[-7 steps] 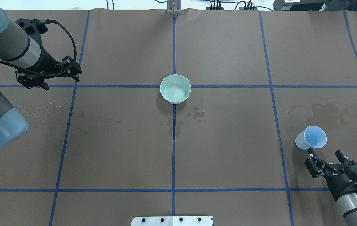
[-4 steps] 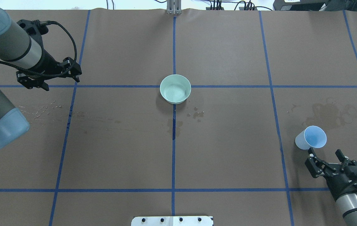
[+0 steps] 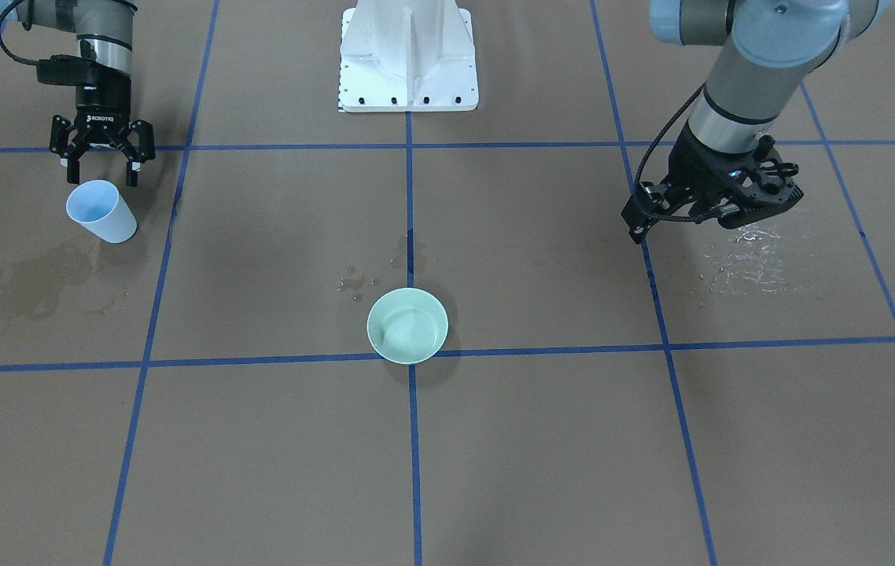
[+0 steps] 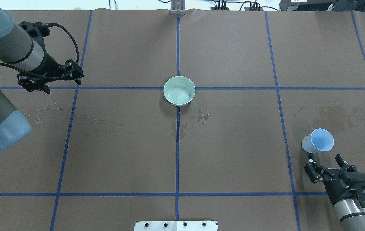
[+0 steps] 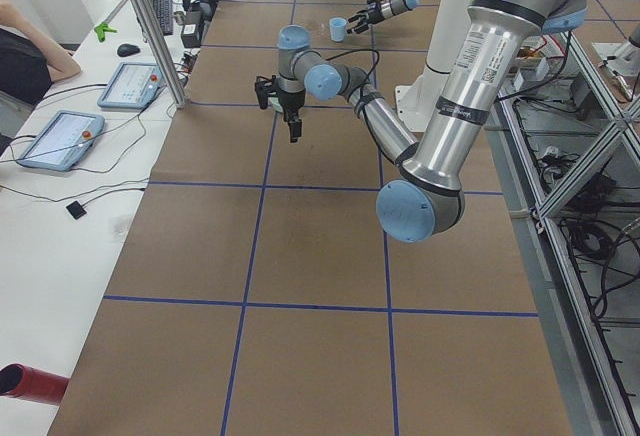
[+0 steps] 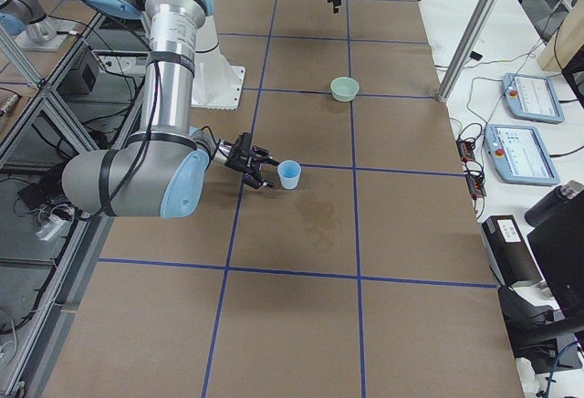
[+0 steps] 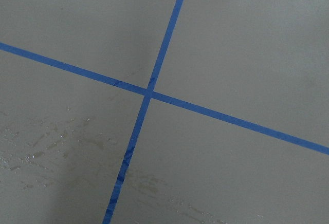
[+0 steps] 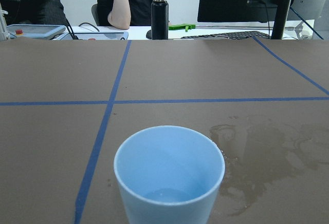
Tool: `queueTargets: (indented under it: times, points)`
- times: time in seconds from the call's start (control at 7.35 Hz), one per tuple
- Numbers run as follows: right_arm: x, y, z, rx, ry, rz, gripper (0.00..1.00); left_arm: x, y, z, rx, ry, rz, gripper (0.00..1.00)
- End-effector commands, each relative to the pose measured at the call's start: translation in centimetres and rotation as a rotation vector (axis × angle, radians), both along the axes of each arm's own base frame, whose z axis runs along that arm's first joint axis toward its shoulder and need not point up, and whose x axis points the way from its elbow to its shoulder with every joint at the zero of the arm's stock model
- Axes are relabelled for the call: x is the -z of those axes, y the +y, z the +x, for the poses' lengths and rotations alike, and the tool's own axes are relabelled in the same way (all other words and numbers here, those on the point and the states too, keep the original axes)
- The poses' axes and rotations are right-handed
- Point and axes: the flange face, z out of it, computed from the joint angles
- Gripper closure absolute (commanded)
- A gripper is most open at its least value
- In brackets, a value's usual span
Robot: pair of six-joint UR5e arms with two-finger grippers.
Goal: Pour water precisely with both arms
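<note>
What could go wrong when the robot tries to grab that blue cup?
1. The right gripper is open just behind the blue cup, not touching it. The cup looks light, so a finger could bump it and tip it over.
2. A wet patch already lies by the cup, so the cup might slide.
3. Spilled drops lie beside the green bowl, so another pour could miss too.

A mint bowl (image 4: 179, 91) sits mid-table on a crossing of blue tape (image 4: 233, 88) over brown paper (image 4: 233, 48). A pale blue cup (image 4: 318, 141) stands upright, near right. A black bottle (image 8: 159, 16) stands on the far desk.
</note>
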Motion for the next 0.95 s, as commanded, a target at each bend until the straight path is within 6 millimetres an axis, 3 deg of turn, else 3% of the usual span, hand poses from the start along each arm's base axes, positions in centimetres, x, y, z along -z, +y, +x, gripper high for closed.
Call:
queueTargets:
  times: [0.0,0.82]
  points:
    - [0.1,-0.4,0.0,-0.003,0.011,0.002,0.01,0.1,0.0,0.0,0.001,0.001,0.0,0.0]
    - [0.8,-1.7,-0.5,-0.011,0.048,0.007,0.01,-0.1,-0.1,0.1,-0.001,-0.001,-0.003,0.0]
